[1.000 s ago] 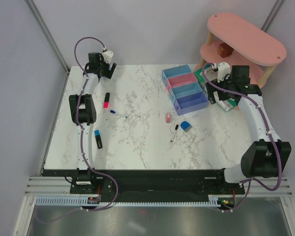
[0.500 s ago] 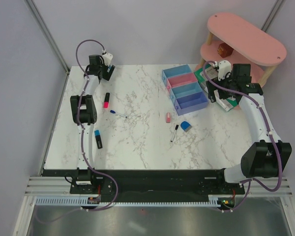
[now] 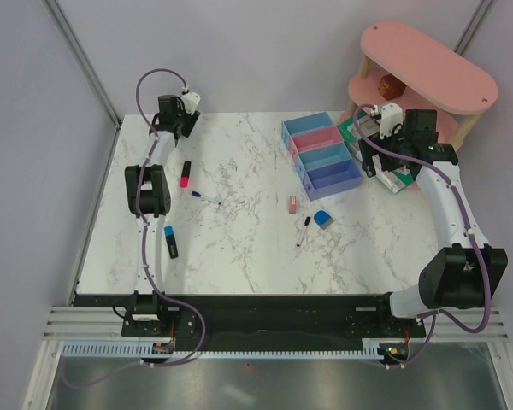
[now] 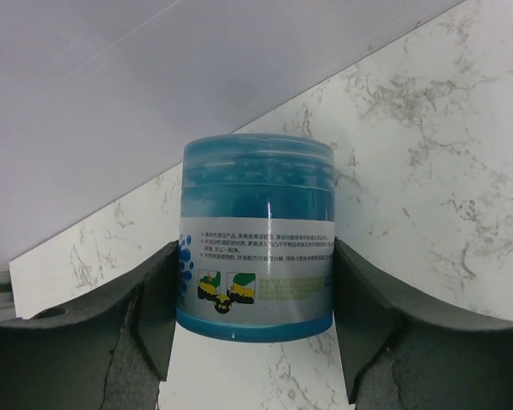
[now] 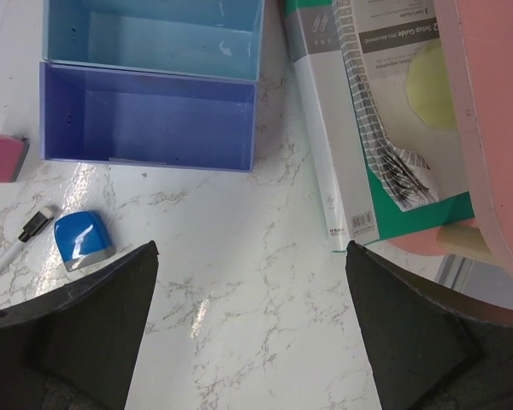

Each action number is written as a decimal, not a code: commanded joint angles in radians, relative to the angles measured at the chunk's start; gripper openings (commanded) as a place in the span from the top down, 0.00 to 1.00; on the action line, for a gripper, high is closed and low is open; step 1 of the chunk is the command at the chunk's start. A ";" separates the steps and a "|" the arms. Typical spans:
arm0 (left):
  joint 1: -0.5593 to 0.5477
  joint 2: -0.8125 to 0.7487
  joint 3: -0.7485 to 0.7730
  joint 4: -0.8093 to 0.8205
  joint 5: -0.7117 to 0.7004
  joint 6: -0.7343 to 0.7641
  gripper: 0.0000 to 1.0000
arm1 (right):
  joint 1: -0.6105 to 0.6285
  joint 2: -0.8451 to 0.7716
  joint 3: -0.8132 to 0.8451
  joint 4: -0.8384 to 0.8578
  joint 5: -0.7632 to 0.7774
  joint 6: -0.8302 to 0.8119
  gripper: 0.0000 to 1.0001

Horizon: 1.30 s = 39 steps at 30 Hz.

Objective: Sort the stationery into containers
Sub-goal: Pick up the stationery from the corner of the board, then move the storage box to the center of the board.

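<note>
Left fingers (image 4: 145, 325) clamp blue tub (image 4: 258, 239) upright on desk (image 4: 427, 171), frame centre; right fingers (image 5: 77, 325) wide, empty, below violet-blue bin (image 5: 145, 120).

left claw (image 4: 256, 318) clamped, right claw (image 5: 250, 256) spread wide open.

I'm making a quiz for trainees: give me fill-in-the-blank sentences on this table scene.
The joined bins number ____.
The blue tub stands between the left pincer's two ____.
The pen beside the blue cube has a ____ cap.
The right pincer has its jaws ____.
Missing: four, fingers, black, open.
</note>
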 commanded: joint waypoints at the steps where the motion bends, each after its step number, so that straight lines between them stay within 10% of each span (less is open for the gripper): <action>1: -0.024 -0.017 -0.013 0.036 0.014 0.038 0.60 | -0.001 -0.013 0.040 0.007 -0.012 0.009 0.02; 5: -0.024 -0.022 -0.021 0.047 -0.018 0.035 0.98 | -0.001 -0.015 0.038 0.006 -0.019 0.008 0.02; 20: -0.052 -0.385 -0.448 0.045 0.097 0.026 0.98 | 0.010 0.053 0.087 -0.022 -0.250 0.032 0.02; 39: -0.085 -0.980 -0.786 -0.051 0.166 -0.036 0.98 | 0.117 0.497 0.342 0.260 -0.209 0.611 0.03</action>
